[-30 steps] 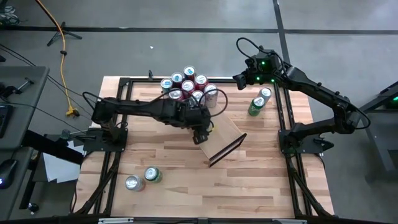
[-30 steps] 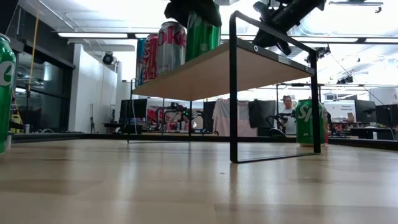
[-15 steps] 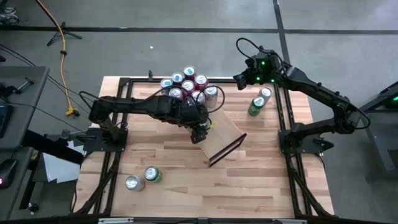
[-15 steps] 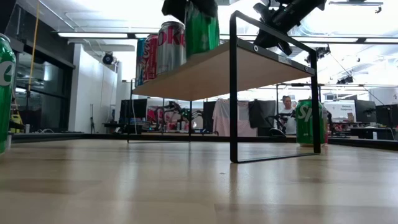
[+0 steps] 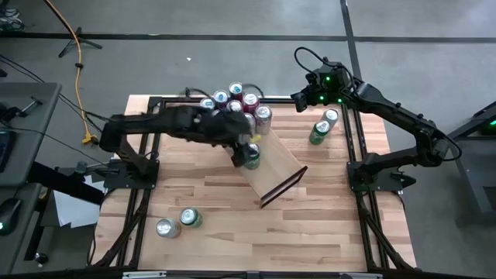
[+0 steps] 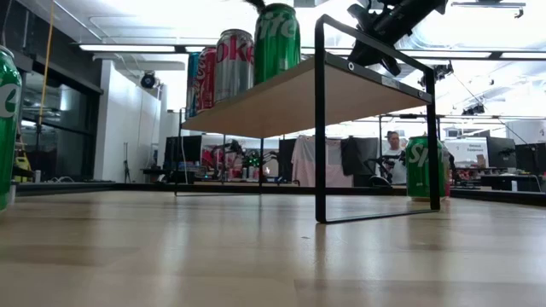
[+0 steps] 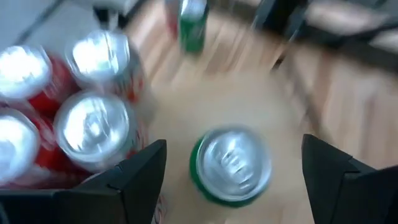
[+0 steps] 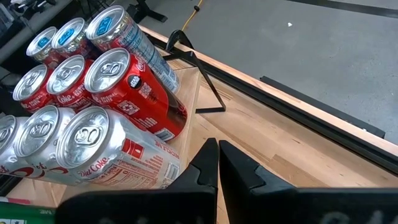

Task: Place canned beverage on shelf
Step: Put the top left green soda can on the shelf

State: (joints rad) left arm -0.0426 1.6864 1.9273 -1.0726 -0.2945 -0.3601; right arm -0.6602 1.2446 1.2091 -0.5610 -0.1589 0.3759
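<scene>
Two dark fingers point(image 7: 140, 174) of the left pincer point(image 7: 233, 177) stand wide apart either side of a green can point(image 7: 231, 165), touching neither flank, so the can looks released. It stands upright on the shelf point(image 5: 273, 167), long axis vertical, directly below the pincer and at about five o'clock from the cluster of cans point(image 5: 232, 105) in the high view. The left arm is much the nearer; any regrasp would mean coming straight down. Over the tabletop's point(image 5: 325, 209) two o'clock corner hangs the right pincer point(image 8: 216, 163), closed and empty, beside two more cans, one green.
</scene>
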